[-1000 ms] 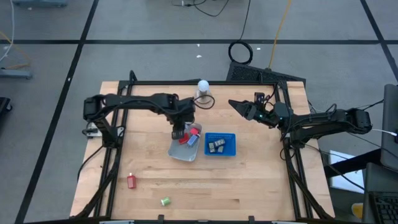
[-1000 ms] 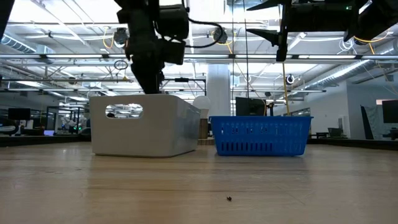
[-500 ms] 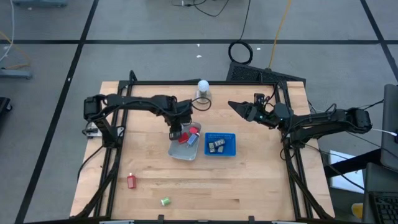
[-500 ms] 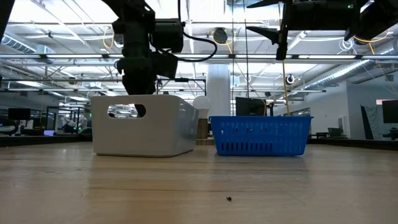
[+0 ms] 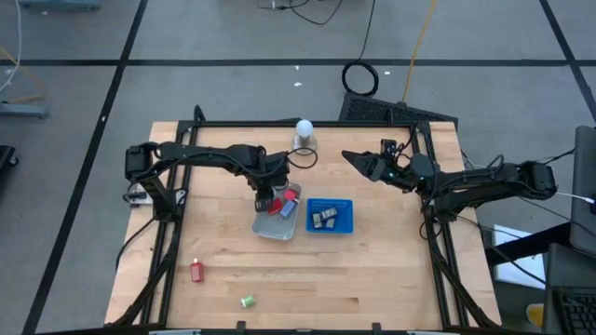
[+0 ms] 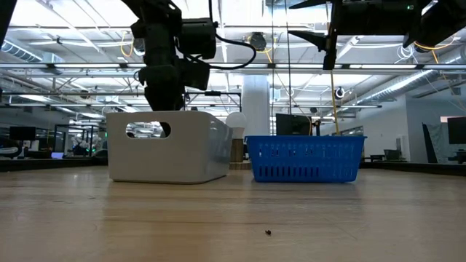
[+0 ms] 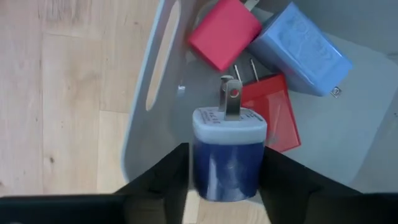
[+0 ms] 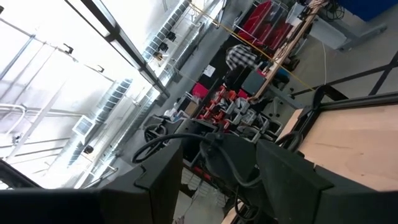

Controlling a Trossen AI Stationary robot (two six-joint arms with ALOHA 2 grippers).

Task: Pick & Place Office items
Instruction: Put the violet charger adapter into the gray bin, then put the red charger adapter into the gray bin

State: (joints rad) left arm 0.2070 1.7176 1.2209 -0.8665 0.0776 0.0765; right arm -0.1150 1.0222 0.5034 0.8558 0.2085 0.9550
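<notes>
Since the frame taken 1 second ago, the left gripper (image 5: pixel 265 200) has barely moved over the far left part of the clear tray (image 5: pixel 265 229); the right arm has not moved. A dark blue charger (image 7: pixel 226 152) with a white cap, prongs pointing away, is seen between the left jaws in the left wrist view, flanked closely by both; whether it is gripped or being let go cannot be told. Below it in the tray lie a red charger (image 7: pixel 224 32), a second red one (image 7: pixel 273 112) and a light blue one (image 7: pixel 303 46).

The right gripper (image 5: pixel 352 157) is held aloft near the far edge of the surface (image 5: pixel 372 270), jaws parted around nothing. The blue basket (image 5: pixel 330 216) sits just beside the tray. A red item (image 5: pixel 196 271) and a green item (image 5: pixel 247 301) lie well apart from both, near the front edge, with bare wood around them. A white ball (image 5: pixel 304 129) stands at the far edge. Beyond, a large hall with ceiling lights is seen.
</notes>
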